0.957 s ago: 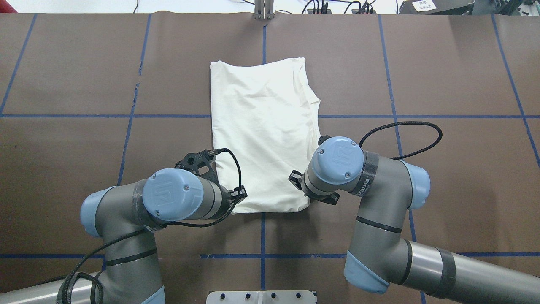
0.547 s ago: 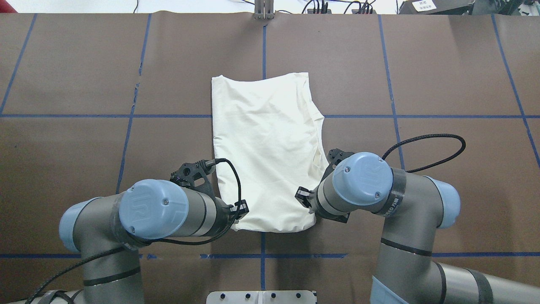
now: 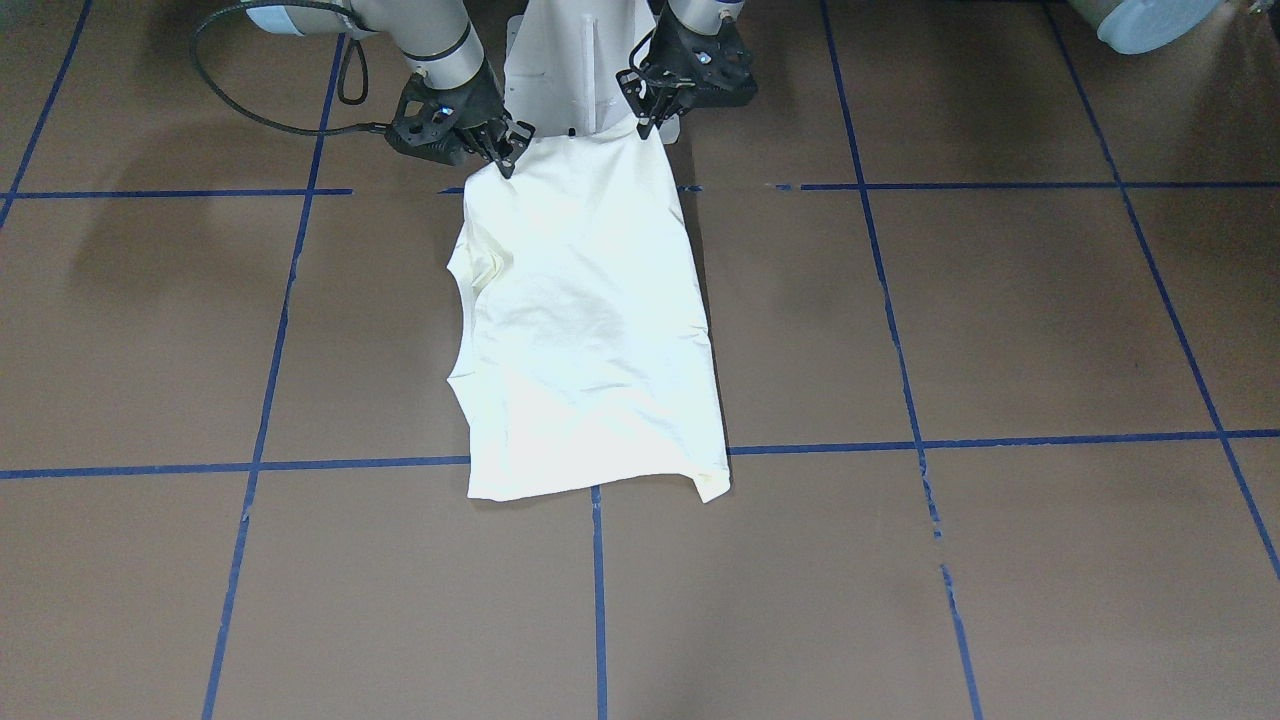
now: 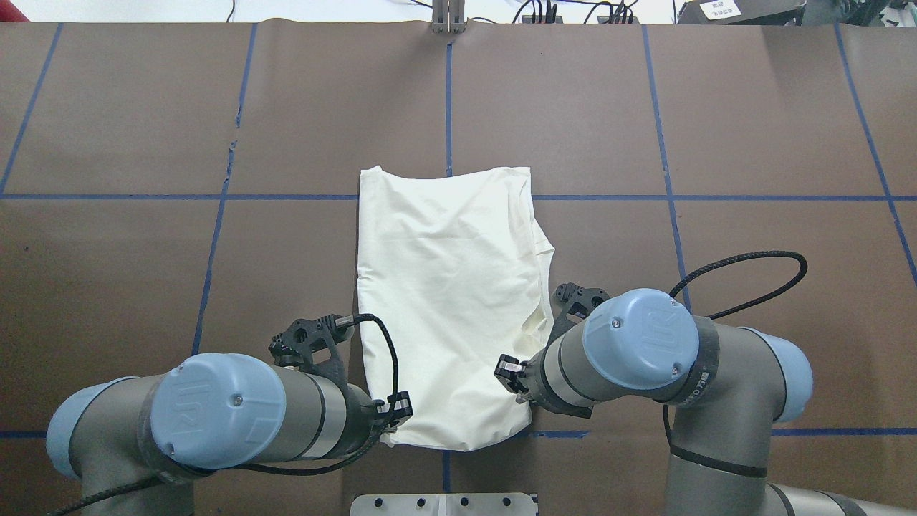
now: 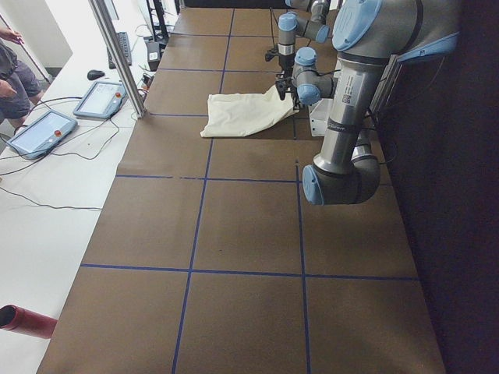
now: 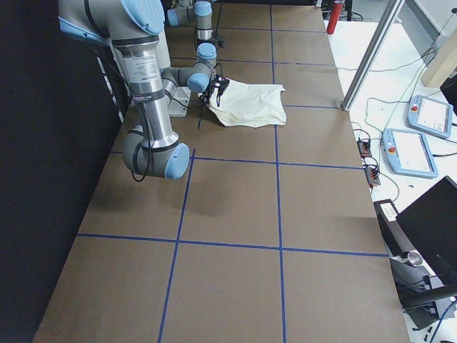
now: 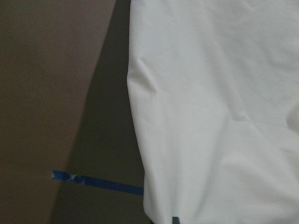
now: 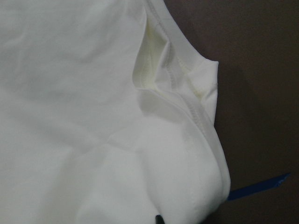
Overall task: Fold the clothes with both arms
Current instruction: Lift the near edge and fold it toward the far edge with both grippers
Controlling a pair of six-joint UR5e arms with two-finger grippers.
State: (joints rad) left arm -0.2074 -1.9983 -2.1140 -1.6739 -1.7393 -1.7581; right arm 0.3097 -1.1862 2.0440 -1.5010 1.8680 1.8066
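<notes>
My left end effector is clenched on the near left corner of the shirt; my right end effector is clenched on its near right corner; both corners are held raised off the bench. The shirt lies folded, plain cream side up, midway between the bench's left and right ends and close to my edge; its far hem rests flat along a blue tape line; its right side bulges outward in a stitched fold beside my right wrist.

Cream shirt, plain side up, folded lengthwise; near corners pinched by left tool, right tool
</notes>
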